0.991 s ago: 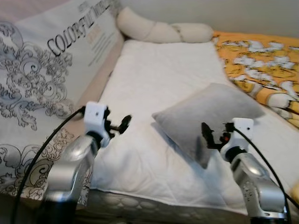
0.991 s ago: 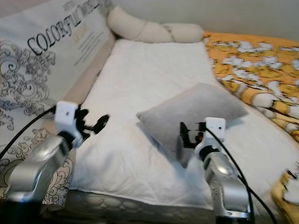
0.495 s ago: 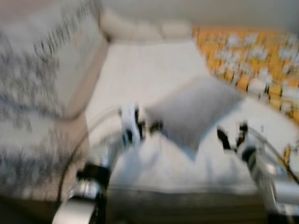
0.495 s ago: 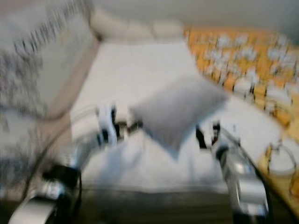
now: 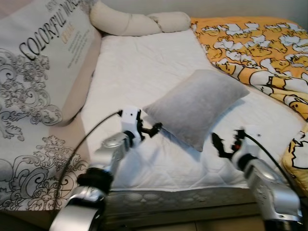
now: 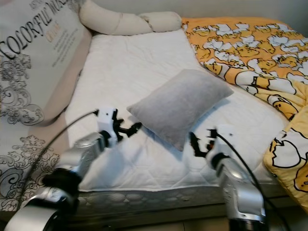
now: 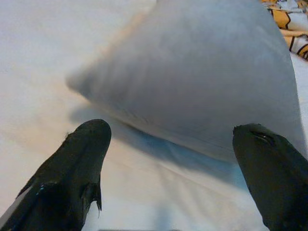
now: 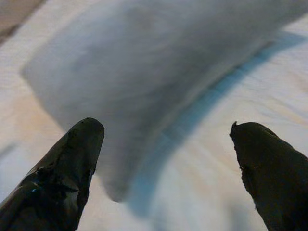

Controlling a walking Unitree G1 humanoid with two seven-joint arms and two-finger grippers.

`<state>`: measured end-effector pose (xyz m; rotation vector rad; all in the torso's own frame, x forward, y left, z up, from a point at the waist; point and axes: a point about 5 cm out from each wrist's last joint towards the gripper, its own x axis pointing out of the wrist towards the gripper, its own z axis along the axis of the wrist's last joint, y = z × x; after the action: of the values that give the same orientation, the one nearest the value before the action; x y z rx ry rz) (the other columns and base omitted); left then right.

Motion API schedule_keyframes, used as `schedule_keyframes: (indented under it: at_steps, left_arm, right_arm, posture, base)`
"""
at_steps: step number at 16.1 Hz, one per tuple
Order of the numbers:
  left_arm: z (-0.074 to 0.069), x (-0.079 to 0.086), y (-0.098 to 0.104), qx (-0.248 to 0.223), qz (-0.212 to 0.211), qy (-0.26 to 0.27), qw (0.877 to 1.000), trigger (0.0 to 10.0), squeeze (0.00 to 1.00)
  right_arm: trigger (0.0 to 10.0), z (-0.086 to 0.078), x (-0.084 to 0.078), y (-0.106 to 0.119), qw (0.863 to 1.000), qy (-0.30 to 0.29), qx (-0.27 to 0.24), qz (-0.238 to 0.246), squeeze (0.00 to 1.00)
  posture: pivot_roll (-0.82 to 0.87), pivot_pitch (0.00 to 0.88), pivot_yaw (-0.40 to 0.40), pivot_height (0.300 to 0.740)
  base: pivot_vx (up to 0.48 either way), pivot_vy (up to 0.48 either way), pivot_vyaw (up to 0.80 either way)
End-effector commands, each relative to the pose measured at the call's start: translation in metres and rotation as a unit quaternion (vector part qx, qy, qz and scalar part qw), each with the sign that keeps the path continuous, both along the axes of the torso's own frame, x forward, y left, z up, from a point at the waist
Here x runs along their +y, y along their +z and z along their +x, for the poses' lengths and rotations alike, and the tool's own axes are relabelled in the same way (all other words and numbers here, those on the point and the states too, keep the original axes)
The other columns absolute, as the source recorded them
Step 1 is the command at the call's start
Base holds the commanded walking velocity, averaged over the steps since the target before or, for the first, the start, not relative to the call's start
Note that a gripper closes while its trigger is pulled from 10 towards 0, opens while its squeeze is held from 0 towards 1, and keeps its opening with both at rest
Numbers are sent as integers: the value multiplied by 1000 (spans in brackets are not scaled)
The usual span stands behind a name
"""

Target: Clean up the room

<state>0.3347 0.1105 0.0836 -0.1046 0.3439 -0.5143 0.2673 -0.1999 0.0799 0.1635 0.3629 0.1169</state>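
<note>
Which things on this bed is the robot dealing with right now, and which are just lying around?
In hand: grey pillow, with the left end effector and right end effector open on either side of it.

Lying about: yellow duck blanket, cream bolster, white mattress pad.

The yellow patterned blanket (image 5: 260, 48) runs off the frame's right edge. Small print on the big printed cushion (image 5: 38, 67) is unreadable. The grey pillow (image 8: 159, 72) looks blurred in the right wrist view, perhaps from motion.
</note>
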Motion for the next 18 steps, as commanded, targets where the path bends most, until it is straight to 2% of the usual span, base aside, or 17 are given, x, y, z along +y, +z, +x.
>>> schedule_keyframes:
  at_steps: [1,2,3,4,5,6,7,8,11,12,14,16,18]
  left_arm:
    - [-4,5,4,-17,27,-19,999,10000,0]
    - [-5,7,4,-18,32,-23,999,10000,0]
    - [-10,13,6,-27,48,-31,998,10000,0]
    - [-12,16,8,-35,60,-35,997,10000,0]
    - [-15,19,13,-50,78,-46,995,10000,0]
    - [-17,20,16,-55,80,-52,994,10000,0]
    - [-24,21,23,-64,82,-75,992,10000,0]
    - [-28,22,26,-70,89,-89,990,10000,0]
    - [-40,26,35,-79,111,-125,983,10000,0]
    - [-41,27,36,-79,113,-127,982,10000,0]
    - [-42,28,40,-81,121,-120,982,10000,0]
    - [-39,33,50,-97,129,-97,982,10000,0]
    - [-42,36,51,-96,127,-85,984,10000,0]
  right_arm:
    - [10000,11,11,4,999,29,-14,19,1000]
    - [10000,14,15,3,999,38,-12,21,1000]
    - [10000,26,29,-3,997,80,3,20,1000]
    - [10000,32,35,-10,995,95,25,-2,1000]
    - [10000,38,37,-18,992,97,51,-56,992]
    - [10000,41,38,-22,991,97,62,-75,0]
    - [10000,46,38,-30,986,92,87,-110,0]
    - [10000,47,38,-33,984,87,100,-121,0]
    - [10000,54,33,-36,979,68,106,-162,0]
    - [10000,55,32,-37,978,66,107,-167,0]
    - [10000,57,25,-40,967,60,106,-222,0]
    - [10000,60,13,-39,950,62,108,-285,0]
    - [10000,59,8,-41,947,59,117,-293,0]
  posture:
    - [-29,0,23,740]
    - [-26,0,22,740]
    - [-9,0,17,740]
    - [-1,0,12,740]
    - [8,0,9,740]
    - [13,0,7,740]
    - [21,0,5,740]
    - [27,0,2,740]
    - [47,0,-8,740]
    - [47,0,-9,740]
    - [67,0,-36,740]
    - [90,0,-79,740]
    - [98,0,-82,740]
  base:
    - [0,0,0]
    - [0,0,0]
    - [0,0,0]
    - [0,0,0]
    - [0,0,0]
    - [0,0,0]
    - [0,0,0]
    - [0,0,0]
    - [0,0,0]
    - [0,0,0]
    - [0,0,0]
    - [0,0,0]
    - [0,0,0]
